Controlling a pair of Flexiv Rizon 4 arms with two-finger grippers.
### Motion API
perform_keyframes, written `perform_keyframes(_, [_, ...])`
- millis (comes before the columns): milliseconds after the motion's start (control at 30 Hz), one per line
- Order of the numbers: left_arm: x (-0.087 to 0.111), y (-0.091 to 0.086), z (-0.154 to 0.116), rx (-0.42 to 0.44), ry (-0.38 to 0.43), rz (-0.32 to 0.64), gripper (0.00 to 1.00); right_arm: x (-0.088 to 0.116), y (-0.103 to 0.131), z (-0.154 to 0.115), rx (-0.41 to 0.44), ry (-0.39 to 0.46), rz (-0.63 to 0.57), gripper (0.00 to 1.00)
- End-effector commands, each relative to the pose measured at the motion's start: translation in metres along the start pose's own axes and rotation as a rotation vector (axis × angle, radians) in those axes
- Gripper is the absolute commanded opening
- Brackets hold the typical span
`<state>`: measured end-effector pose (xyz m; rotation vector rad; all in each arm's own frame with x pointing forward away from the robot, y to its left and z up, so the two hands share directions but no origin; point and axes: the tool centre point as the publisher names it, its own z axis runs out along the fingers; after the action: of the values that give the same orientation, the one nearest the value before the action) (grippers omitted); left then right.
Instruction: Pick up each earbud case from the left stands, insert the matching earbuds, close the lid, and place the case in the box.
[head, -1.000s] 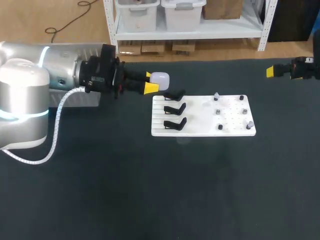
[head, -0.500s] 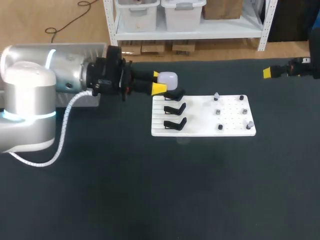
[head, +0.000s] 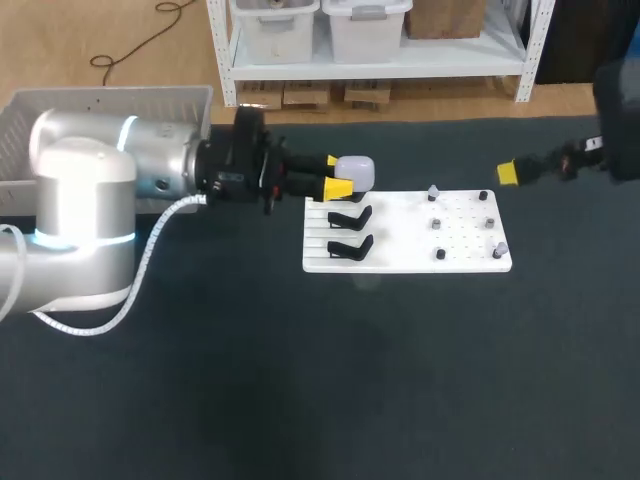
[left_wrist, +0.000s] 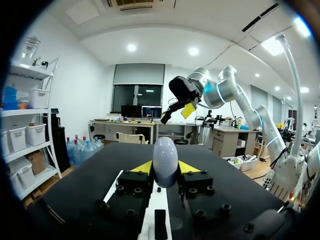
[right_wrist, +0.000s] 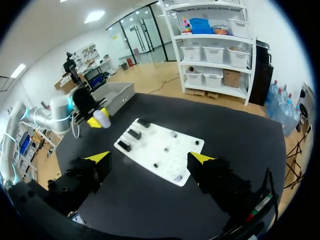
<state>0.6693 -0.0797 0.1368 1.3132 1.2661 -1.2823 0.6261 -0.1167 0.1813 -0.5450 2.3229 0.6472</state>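
My left gripper (head: 341, 181) is shut on a white, rounded earbud case (head: 357, 170) and holds it in the air above the far left corner of the white board (head: 400, 262). In the left wrist view the earbud case (left_wrist: 165, 159) stands upright between the yellow tips of the left gripper (left_wrist: 165, 168). Black stands (head: 350, 216) line the board's left side, and the farthest one is partly hidden under the gripper. Small grey earbuds (head: 438, 224) sit on the board's right half. My right gripper (right_wrist: 150, 159) is open and empty, high above the table's far right side, where one yellow tip of the right gripper (head: 511, 172) shows.
A grey open box (head: 110, 101) stands at the table's far left behind my left arm; the same box (right_wrist: 118, 94) shows beyond the board (right_wrist: 161, 150) in the right wrist view. Dark table surface surrounds the board on all sides.
My left arm has carried the case to the right, from beside the board to over its far left corner. The right gripper has drifted left toward the board.
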Motion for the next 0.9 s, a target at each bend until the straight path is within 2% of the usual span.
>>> perform_keyframes(33, [0.002, 0.008, 0.002, 0.02, 0.003, -0.003, 0.0, 0.005, 0.017, -0.001, 0.043, 0.012, 0.006, 1.0])
perform_keyframes(333, [0.004, 0.01, 0.003, 0.027, 0.015, 0.007, 0.0, 0.007, 0.049, 0.021, -0.04, 0.073, 0.031, 1.0])
perform_keyframes(667, [0.004, 0.01, 0.003, 0.027, 0.015, 0.007, 0.0, -0.012, 0.08, 0.054, -0.074, 0.139, -0.006, 1.0])
perform_keyframes(900, [0.004, 0.01, 0.003, 0.027, 0.015, 0.007, 0.0, -0.02, 0.091, 0.076, -0.087, 0.183, -0.023, 1.0])
